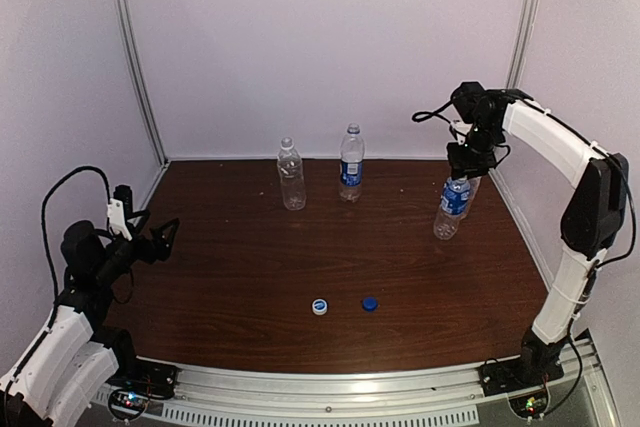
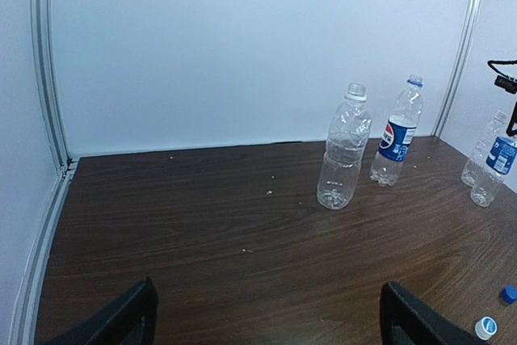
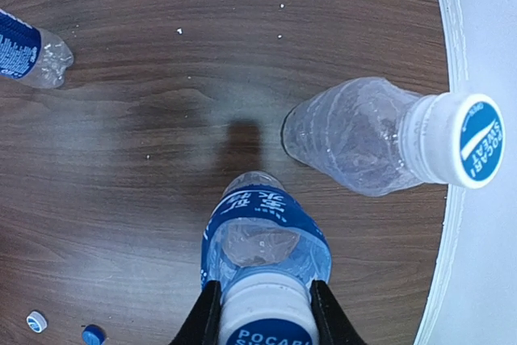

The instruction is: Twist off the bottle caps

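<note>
The right claw [image 1: 464, 169] is clenched on the white cap [image 3: 260, 321] of the blue-labelled Pocari bottle [image 3: 262, 236], which hangs tilted below it at the far right of the counter [image 1: 250, 277]. The left claw [image 1: 165, 235] is spread wide and empty at the near left, well apart. To my eye the twist will only bite if the body cannot spin, so the left claw should hold the bottle low on the label. It should hold lightly, since thin plastic likely buckles.

The frame edge cuts off the right fingertips and half the cap, so how deep the grip sits is unclear. I cannot tell whether the base touches the counter. From above, the neighbouring capped bottle [image 3: 355, 139] is mostly hidden behind the held one.
</note>
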{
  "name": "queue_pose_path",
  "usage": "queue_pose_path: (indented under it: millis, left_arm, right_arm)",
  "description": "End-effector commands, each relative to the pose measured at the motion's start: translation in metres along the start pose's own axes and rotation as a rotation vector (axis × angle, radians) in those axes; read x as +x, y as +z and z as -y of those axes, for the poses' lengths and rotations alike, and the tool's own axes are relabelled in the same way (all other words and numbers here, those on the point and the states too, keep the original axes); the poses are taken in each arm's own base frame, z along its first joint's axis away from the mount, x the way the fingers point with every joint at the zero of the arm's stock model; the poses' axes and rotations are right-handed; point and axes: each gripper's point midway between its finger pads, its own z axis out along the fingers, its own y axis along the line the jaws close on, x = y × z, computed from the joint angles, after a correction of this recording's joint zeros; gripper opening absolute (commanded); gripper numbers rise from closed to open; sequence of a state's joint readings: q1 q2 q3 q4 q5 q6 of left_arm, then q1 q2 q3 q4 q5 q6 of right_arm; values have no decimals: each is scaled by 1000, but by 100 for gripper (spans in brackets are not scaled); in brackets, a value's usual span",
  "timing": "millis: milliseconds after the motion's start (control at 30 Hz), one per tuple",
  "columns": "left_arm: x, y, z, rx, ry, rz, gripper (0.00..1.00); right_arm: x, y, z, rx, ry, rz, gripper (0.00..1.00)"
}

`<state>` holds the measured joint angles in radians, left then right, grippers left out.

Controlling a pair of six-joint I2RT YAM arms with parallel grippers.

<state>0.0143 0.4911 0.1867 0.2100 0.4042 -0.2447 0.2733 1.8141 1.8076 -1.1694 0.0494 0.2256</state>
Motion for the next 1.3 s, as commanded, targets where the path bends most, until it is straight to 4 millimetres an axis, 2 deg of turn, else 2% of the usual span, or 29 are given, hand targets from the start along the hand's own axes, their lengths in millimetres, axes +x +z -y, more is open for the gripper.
queue_pose_path:
  millis: [0,33,100,167,233,267,333,367,433,500,633,767,833,933,1100,1267]
  left_arm:
    - [-14,-2,11,61,51,54,97]
    - [-18,-3,16,87,76,60,98]
    - [-28,-5,29,154,149,79,97]
    - [-43,-9,49,258,239,106,97]
    - [-55,-19,81,437,351,130,98]
    - [-60,-22,90,490,401,132,97]
    - [-58,-23,109,590,457,64,97]
    - [-58,-25,117,627,496,31,97]
    - [-66,-29,135,704,610,-2,98]
    - [-73,-32,146,747,673,-36,97]
    - [-93,-20,150,718,742,-101,97]
    - [-89,2,152,655,811,-188,97]
    - [-88,11,152,629,822,-209,97]
    - [-91,26,148,577,804,-217,95]
    - [-92,40,142,524,805,-214,80]
    - [-99,42,145,523,782,-189,69]
  right_arm:
    - [13,-21,-23,-117,-49,-37,0]
    - [12,-32,-33,-154,-69,-18,0]
    - [11,-66,-71,-275,-145,41,0]
    - [9,-111,-113,-423,-234,132,0]
    - [10,-161,-161,-569,-346,242,0]
    - [15,-189,-189,-653,-413,298,0]
    - [30,-236,-237,-819,-534,383,0]
    - [36,-254,-257,-886,-573,415,0]
    - [40,-277,-288,-998,-604,455,0]
    - [34,-283,-313,-1055,-589,496,0]
    - [30,-283,-356,-1126,-605,566,0]
    - [35,-297,-384,-1209,-629,627,0]
    - [42,-299,-393,-1243,-641,622,0]
    - [46,-294,-396,-1235,-647,606,0]
    - [55,-289,-404,-1272,-657,575,0]
    - [58,-284,-414,-1307,-660,559,0]
